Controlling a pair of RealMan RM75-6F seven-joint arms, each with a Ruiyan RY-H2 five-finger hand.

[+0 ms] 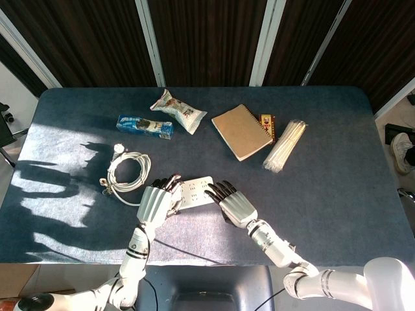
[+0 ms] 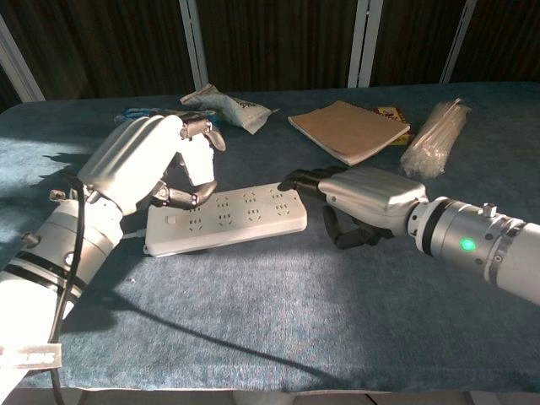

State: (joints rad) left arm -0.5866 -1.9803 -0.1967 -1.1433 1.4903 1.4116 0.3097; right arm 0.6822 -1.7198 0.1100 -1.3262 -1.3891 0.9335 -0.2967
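Near the table's front edge: white plastic power strip between two hands.
Left hand hovers curled, holding a white plug adapter; right hand spreads flat, fingertips at the strip's end; coiled cable beside.

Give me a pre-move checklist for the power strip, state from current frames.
1. Power strip flat on table: ok.
2. Left robot hand off the strip: ok, raised above its left end, fingers curled, holding a white plug adapter.
3. Right robot hand contact: cannot tell; fingertips sit at the strip's right end, touch unclear.
4. Coiled cable free of both hands: ok, lies left of the strip.
5. Notebook and snack bags out of the way: ok, far side.
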